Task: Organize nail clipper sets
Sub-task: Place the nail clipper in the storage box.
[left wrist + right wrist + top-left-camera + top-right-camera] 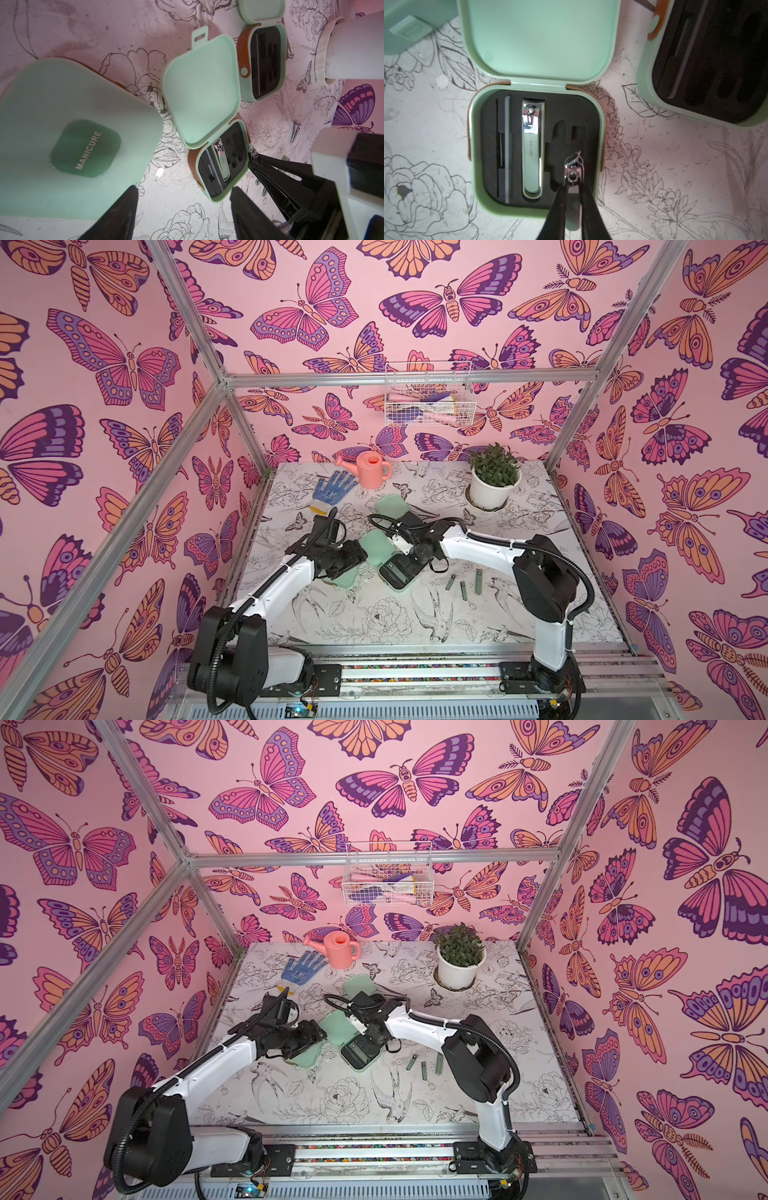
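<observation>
The right claw [574,186] is pinched shut on a small shiny metal clipper [572,166]. It holds this over the black foam tray [566,116] of an open case [539,41], which is mint-green plastic, rounded-square, and lies mid-way along the bench [332,614]. A larger clipper [532,145] sits in a moulded slot of the tray. The left claw [184,188] gapes wide and empty beside a closed case [62,93] with a dark "MANICURE" label. Three slim tools [463,591] lie loose on the bench near the right arm.

arm links [282,585]: white | joints [544,576]: black housings | cables [490,540]: black corrugated hose
</observation>
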Robot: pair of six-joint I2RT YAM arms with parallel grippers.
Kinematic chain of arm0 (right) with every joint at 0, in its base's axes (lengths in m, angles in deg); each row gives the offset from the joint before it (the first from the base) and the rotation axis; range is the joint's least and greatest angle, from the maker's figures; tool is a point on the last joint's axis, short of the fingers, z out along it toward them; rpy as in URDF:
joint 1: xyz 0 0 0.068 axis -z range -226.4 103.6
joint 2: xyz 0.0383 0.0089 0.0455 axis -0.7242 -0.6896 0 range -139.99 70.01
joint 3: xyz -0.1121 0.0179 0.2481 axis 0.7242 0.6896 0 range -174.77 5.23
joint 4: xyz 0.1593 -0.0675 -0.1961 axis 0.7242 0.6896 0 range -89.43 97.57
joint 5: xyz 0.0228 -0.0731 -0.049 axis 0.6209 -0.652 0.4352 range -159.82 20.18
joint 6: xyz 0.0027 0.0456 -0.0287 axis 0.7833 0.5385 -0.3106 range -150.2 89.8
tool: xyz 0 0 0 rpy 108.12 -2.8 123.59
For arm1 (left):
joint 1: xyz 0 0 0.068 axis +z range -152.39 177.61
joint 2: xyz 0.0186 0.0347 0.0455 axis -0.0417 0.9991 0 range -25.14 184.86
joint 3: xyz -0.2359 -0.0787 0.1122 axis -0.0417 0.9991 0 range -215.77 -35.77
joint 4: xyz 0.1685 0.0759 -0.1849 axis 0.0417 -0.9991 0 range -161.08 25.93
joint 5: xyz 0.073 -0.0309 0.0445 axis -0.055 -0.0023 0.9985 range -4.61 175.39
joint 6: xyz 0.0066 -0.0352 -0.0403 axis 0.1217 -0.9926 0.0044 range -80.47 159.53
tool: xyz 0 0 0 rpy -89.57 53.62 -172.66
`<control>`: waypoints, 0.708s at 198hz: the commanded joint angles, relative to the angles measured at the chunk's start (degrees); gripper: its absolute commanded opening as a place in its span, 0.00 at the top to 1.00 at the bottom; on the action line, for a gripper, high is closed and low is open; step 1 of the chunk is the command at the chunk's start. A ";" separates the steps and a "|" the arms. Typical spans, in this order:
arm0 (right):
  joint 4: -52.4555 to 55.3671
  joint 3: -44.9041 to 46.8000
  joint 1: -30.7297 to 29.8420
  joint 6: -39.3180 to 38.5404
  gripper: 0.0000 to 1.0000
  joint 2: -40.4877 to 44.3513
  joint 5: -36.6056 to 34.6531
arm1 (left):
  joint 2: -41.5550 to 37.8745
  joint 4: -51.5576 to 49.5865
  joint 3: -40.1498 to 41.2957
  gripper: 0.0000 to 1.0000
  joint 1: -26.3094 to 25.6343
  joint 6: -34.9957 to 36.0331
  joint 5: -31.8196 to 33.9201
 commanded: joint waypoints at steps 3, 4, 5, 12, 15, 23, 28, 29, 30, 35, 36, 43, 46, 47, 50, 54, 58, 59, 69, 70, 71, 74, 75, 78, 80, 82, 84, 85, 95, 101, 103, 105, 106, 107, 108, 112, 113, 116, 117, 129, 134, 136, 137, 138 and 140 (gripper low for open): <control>0.24 -2.39 -0.87 -1.95 0.94 -1.59 1.01 | -1.17 -2.00 -0.07 0.28 0.50 0.88 0.93; 0.29 -2.43 -0.90 -1.89 0.94 -1.68 0.96 | -1.17 -2.03 -0.08 0.28 0.49 0.90 0.95; 0.31 -2.54 -0.91 -1.90 0.94 -1.73 0.93 | -1.17 -2.04 -0.08 0.28 0.49 0.91 0.92; 0.49 -2.85 -1.16 -1.70 0.94 -2.15 0.74 | -1.19 -2.05 -0.08 0.28 0.57 1.00 0.91; 0.50 -3.03 -1.25 -1.47 0.94 -2.33 0.73 | -1.17 -2.05 -0.08 0.28 0.63 1.01 0.90; 0.52 -3.25 -1.49 -1.17 0.94 -2.79 0.58 | -1.17 -2.00 -0.08 0.28 0.58 1.01 0.88; 0.44 -3.39 -1.62 -0.88 0.94 -2.91 0.40 | -1.14 -2.05 -0.08 0.28 0.63 1.01 0.94; 0.43 -3.37 -1.67 -0.83 0.94 -3.00 0.35 | -1.11 -2.05 -0.08 0.28 0.60 1.01 0.96; 0.38 -3.40 -1.69 -0.71 0.94 -3.00 0.32 | -1.10 -2.05 -0.08 0.28 0.63 1.05 0.92; 0.26 -3.36 -1.85 -0.41 0.94 -3.28 0.21 | -1.08 -2.05 -0.08 0.28 0.60 1.08 0.83; 0.29 -3.40 -1.87 -0.33 0.94 -3.32 0.21 | -1.08 -2.10 -0.08 0.28 0.58 1.09 0.81; 0.17 -3.43 -1.97 0.12 0.94 -3.59 0.28 | -0.91 -2.14 -0.16 0.28 0.67 1.04 0.80; 0.15 -3.51 -1.98 0.30 0.94 -3.68 0.25 | -0.87 -2.13 -0.17 0.28 0.67 1.07 0.80; 0.15 -3.52 -1.98 0.34 0.94 -3.73 0.23 | -0.89 -2.13 -0.17 0.28 0.67 1.08 0.75; 0.07 -3.52 -2.06 0.56 0.94 -3.83 0.13 | -0.89 -2.13 -0.17 0.28 0.66 1.10 0.71; -0.01 -3.54 -2.07 0.80 0.94 -3.81 0.05 | -0.83 -2.12 -0.17 0.28 0.71 1.18 0.71; -0.07 -3.53 -2.07 1.04 0.94 -4.10 0.11 | -0.82 -2.14 -0.17 0.28 0.71 1.19 0.67; -0.09 -3.52 -2.07 1.10 0.94 -4.12 0.11 | -0.82 -2.14 -0.21 0.28 0.69 1.19 0.65; -0.11 -3.45 -2.16 1.46 0.94 -4.36 -0.05 | -0.73 -2.13 -0.25 0.28 0.67 1.27 0.63; -0.07 -3.49 -2.16 1.53 0.94 -4.38 -0.10 | -0.73 -2.13 -0.25 0.28 0.71 1.27 0.67; -0.09 -3.46 -2.11 1.56 0.94 -4.39 -0.12 | -0.73 -2.09 -0.30 0.28 0.73 1.27 0.64; -0.18 -3.48 -2.15 1.72 0.94 -4.47 -0.21 | -0.73 -2.11 -0.34 0.28 0.75 1.27 0.62; -0.19 -3.46 -2.15 1.75 0.94 -4.48 -0.22 | -0.73 -2.13 -0.38 0.28 0.75 1.27 0.62; -0.28 -3.48 -2.16 1.84 0.94 -4.57 -0.31 | -0.73 -2.14 -0.35 0.28 0.75 1.27 0.62; -0.29 -3.44 -2.16 1.92 0.94 -4.62 -0.39 | -0.73 -2.14 -0.34 0.28 0.75 1.27 0.64; -0.29 -3.46 -2.16 1.99 0.94 -4.66 -0.40 | -0.73 -2.14 -0.34 0.28 0.75 1.27 0.62; -0.29 -3.37 -2.16 2.03 0.94 -4.71 -0.41 | -0.73 -2.14 -0.34 0.28 0.75 1.34 0.62; -0.29 -3.40 -2.16 2.03 0.94 -4.73 -0.41 | -0.73 -2.14 -0.34 0.28 0.75 1.35 0.62; -0.38 -3.43 -2.16 2.24 0.94 -5.05 -0.63 | -0.64 -2.13 -0.39 0.28 0.77 1.36 0.62; -0.38 -3.47 -2.16 2.29 0.94 -5.15 -0.72 | -0.64 -2.13 -0.42 0.28 0.76 1.36 0.62; -0.38 -3.49 -2.11 2.30 0.94 -5.17 -0.73 | -0.64 -2.11 -0.43 0.28 0.77 1.34 0.62; -0.38 -3.56 -2.15 2.32 0.94 -5.19 -0.75 | -0.64 -2.11 -0.39 0.28 0.80 1.36 0.69; -0.38 -3.58 -2.15 2.31 0.94 -5.24 -0.76 | -0.64 -2.13 -0.41 0.28 0.82 1.36 0.65; -0.38 -3.55 -2.15 2.35 0.94 -5.26 -0.76 | -0.60 -2.13 -0.42 0.28 0.83 1.40 0.68; -0.38 -3.54 -2.16 2.37 0.94 -5.32 -0.76 | -0.62 -2.14 -0.42 0.28 0.87 1.43 0.65; -0.37 -3.57 -2.15 2.42 0.94 -5.41 -0.76 | -0.49 -2.14 -0.40 0.28 0.85 1.45 0.63; -0.42 -3.59 -2.15 2.45 0.94 -5.48 -0.76 | -0.52 -2.14 -0.37 0.28 0.84 1.45 0.67; -0.45 -3.61 -2.16 2.42 0.94 -5.43 -0.76 | -0.54 -2.14 -0.34 0.28 0.89 1.44 0.63; -0.46 -3.61 -2.16 2.45 0.94 -5.49 -0.76 | -0.55 -2.10 -0.34 0.28 0.91 1.44 0.62; -0.40 -3.81 -2.16 2.64 0.94 -5.84 -0.83 | -0.50 -2.13 -0.34 0.28 0.84 1.41 0.62; -0.38 -3.94 -2.16 2.61 0.94 -5.94 -0.85 | -0.53 -2.11 -0.26 0.28 0.90 1.42 0.62; -0.38 -3.93 -2.11 2.64 0.94 -5.98 -0.92 | -0.55 -2.11 -0.26 0.28 0.94 1.40 0.62; -0.38 -3.90 -2.14 2.60 0.94 -5.98 -0.93 | -0.55 -2.08 -0.25 0.28 0.98 1.43 0.62; -0.38 -3.93 -2.15 2.67 0.94 -6.03 -0.98 | -0.55 -2.11 -0.30 0.28 0.95 1.44 0.62; -0.38 -4.00 -2.15 2.72 0.94 -5.98 -0.95 | -0.53 -2.13 -0.26 0.28 0.93 1.45 0.62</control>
